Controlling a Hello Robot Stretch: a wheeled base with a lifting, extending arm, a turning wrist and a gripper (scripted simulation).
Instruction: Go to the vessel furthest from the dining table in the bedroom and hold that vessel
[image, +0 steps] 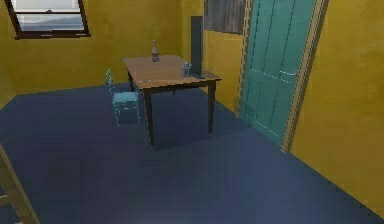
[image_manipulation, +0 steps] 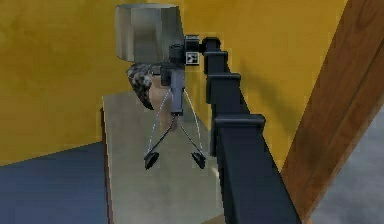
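Two thin dark fingers (image_manipulation: 151, 159) show against a pale flat worktop (image_manipulation: 125, 185), a mottled rounded object (image_manipulation: 143, 78) at their eleven o'clock; whether they hold anything cannot be told.

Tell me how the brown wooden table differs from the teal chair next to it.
The brown wooden table has a warm brown top on dark legs; the teal chair is teal all over. The table stands taller and wider than the chair. Both stand upright on the dark blue floor, side by side.
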